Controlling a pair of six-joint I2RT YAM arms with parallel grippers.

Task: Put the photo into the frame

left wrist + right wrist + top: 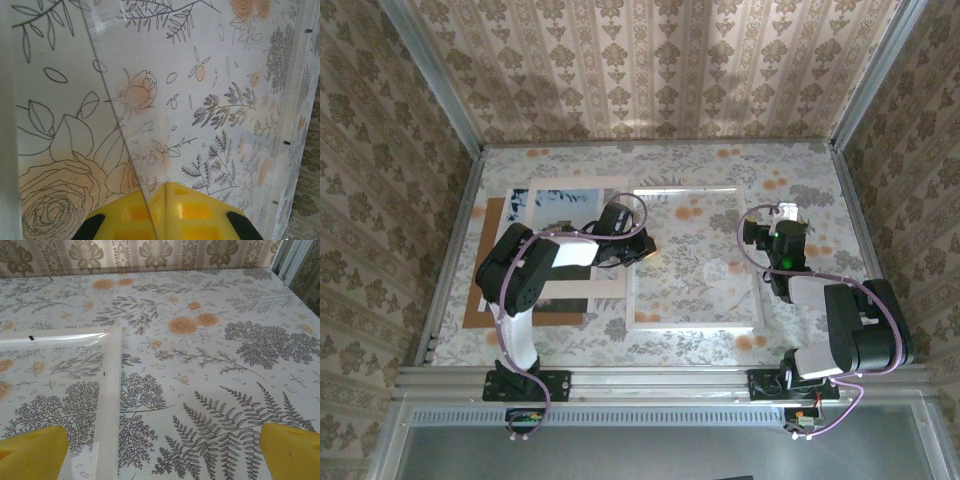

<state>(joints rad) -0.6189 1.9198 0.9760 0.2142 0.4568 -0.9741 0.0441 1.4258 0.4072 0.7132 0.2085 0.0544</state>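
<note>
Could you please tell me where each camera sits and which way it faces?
Top external: above and behind the bases, looking down on the table; the left arm, right arm and frame show.
Left wrist: on the left arm, looking along the left fingers, shut on the frame's clear pane edge.
Right wrist: low over the table, facing the far wall; the open right fingers sit at the bottom corners.
Shared: top external and right wrist both show the frame's far right corner.
</note>
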